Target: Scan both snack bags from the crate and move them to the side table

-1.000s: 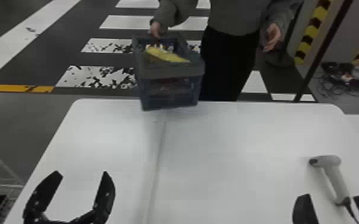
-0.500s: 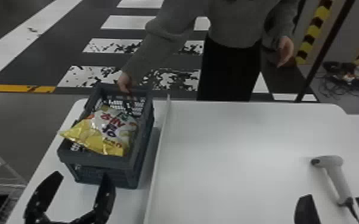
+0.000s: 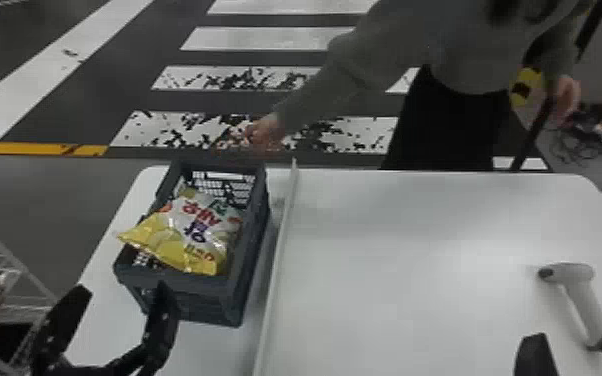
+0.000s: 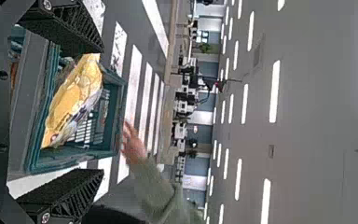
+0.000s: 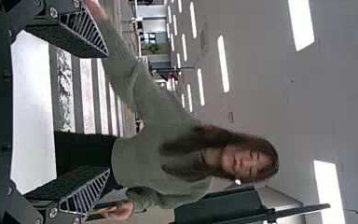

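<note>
Two pairs of jaws, wide open (left gripper (image 3: 122, 289) near crate (image 3: 205, 295)).

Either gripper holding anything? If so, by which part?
Nothing held: the left gripper and right gripper both have open, empty jaws. The yellow-and-white snack bag rests in the crate.

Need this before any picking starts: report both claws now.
Left claw: open, holding nothing.
Right claw: open, holding nothing.
</note>
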You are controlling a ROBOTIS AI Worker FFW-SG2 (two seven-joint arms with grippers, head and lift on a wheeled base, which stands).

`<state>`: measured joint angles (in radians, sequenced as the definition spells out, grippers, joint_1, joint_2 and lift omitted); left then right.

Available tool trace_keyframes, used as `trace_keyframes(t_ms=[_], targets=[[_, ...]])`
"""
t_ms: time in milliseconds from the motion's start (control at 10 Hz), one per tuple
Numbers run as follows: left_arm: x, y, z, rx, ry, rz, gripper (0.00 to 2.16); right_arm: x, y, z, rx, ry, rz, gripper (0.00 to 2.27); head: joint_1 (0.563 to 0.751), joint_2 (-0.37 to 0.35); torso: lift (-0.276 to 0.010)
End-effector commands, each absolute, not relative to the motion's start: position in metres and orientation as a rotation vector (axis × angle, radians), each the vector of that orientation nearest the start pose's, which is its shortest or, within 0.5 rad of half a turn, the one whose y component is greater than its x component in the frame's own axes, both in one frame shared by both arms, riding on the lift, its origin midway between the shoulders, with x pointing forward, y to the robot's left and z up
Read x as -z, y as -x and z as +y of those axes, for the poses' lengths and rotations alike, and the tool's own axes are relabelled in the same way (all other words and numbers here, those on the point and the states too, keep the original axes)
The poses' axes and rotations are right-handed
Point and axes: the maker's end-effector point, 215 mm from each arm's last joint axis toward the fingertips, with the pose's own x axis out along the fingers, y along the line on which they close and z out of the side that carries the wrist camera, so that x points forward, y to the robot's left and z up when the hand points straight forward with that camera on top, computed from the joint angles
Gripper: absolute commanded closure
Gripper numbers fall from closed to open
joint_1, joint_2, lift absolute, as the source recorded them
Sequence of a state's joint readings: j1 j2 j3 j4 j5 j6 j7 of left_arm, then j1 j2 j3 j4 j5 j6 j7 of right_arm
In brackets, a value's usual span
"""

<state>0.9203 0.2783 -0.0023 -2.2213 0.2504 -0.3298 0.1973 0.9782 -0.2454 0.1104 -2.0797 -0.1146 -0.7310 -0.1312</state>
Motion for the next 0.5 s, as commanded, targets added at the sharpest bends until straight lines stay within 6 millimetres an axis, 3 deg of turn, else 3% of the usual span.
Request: trace_keyframes(t_ms=[0,300,400], targets=[[0.303,-0.331,0.294,-0.084,0.102,-0.046,0.09,0.280,-0.271,-0.219,-0.074,-0.098,-0.233,0.14,0.695,0.102,-0.095],[0.311,-0.356,0.320,-0.142,0.159,-0.013,0.09,0.279,-0.268,-0.214,-0.085,-0.098,-0.236,0.14,0.695,0.167,-0.095],[0.325,-0.368,0.320,-0.145,0.170,0.037,0.09,0.279,-0.267,-0.212,-0.090,-0.098,-0.233,0.14,0.695,0.185,-0.095]])
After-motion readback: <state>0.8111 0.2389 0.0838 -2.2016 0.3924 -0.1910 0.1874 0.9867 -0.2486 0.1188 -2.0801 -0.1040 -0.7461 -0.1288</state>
